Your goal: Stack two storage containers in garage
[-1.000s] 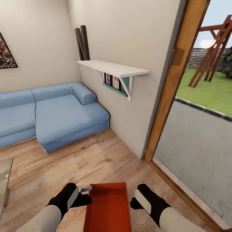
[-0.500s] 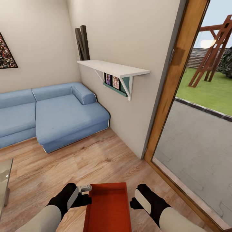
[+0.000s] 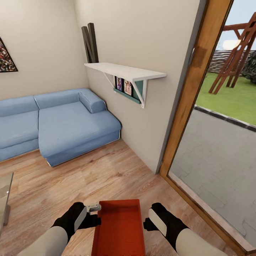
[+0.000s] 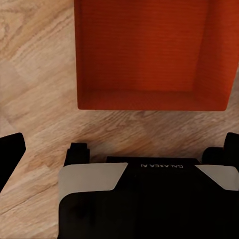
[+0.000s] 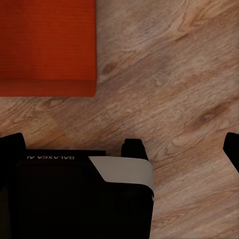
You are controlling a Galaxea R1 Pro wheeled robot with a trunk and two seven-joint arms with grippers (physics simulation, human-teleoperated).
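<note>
Head high; wrists close over container (image 3: 119,229)

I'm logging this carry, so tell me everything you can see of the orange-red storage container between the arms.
The storage container is an orange-red rectangular plastic-looking bin with low straight walls and a finely ribbed bottom, open-topped and empty. It sits level, long side running away from the robot, between the left gripper and right gripper, above the wood plank flooring. Whether either gripper touches it cannot be told.
</note>
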